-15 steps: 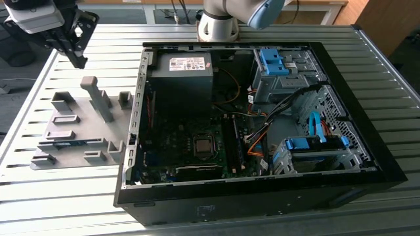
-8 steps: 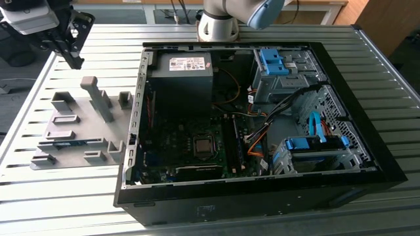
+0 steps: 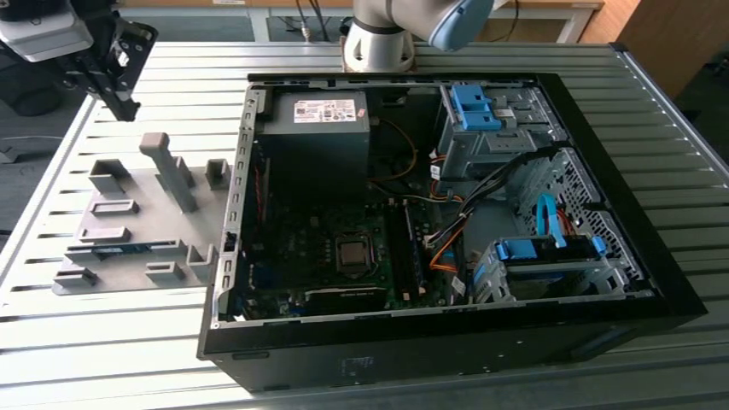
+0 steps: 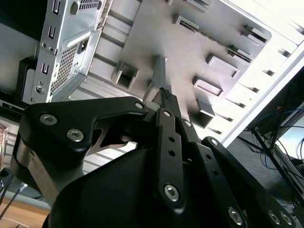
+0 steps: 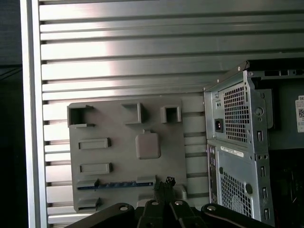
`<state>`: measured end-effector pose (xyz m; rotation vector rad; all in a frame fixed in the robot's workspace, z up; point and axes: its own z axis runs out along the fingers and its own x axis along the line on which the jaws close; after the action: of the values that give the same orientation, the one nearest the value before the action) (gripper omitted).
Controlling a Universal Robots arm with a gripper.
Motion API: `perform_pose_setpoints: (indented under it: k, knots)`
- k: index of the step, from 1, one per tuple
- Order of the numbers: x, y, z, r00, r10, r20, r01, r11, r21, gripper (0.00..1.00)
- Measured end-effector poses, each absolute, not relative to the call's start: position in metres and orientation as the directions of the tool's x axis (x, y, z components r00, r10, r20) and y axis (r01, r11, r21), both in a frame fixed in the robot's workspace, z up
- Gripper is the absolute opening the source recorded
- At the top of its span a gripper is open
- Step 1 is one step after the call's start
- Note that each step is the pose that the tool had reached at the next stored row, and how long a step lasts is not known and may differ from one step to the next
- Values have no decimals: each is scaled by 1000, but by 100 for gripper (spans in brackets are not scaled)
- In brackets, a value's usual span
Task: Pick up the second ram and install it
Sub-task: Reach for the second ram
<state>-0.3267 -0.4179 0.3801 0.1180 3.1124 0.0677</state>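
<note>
Well below end effector [image 3: 123,109], slatted table [image 3: 114,342].

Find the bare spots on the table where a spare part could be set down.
The table is bare past the holder plate at its ram end, and past its other end. The plate itself and the case are crowded.
</note>
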Motion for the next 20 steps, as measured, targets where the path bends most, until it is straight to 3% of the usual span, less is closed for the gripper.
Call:
perform_pose_setpoints:
  k: [20]
  knots:
    - [-372,-441,379,-997,76,-24,75,996,44,11]
